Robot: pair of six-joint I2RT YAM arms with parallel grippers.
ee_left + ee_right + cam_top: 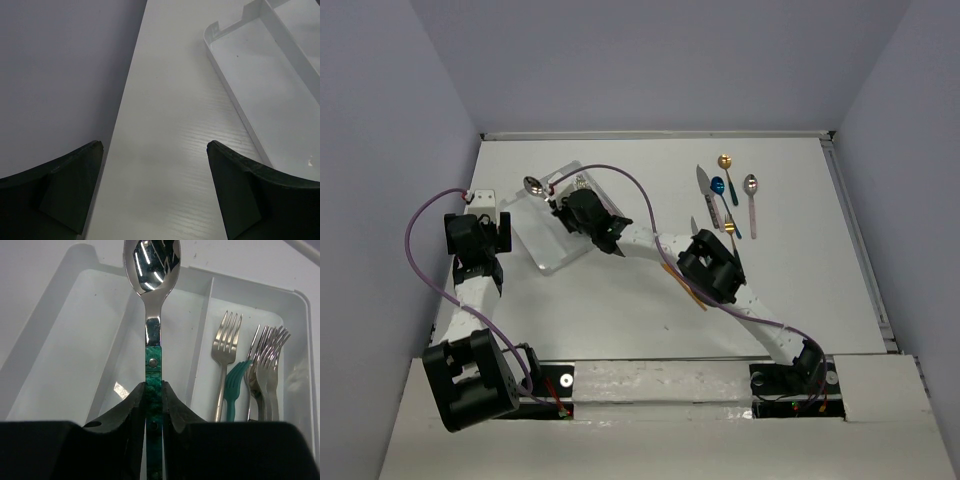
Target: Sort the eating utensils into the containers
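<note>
Teal-handled spoon [153, 340], pinched between the right fingers [125, 412], hangs over the clear tray [55, 380] beside its compartment of forks [225, 342], while the left fingers [65, 185] are spread above the counter [165, 125].

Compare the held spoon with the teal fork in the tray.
The spoon has a silver bowl and green handle; the teal fork has a teal head. The spoon is clamped in the right gripper; the fork lies in the tray among silver forks. Both point the same way.
</note>
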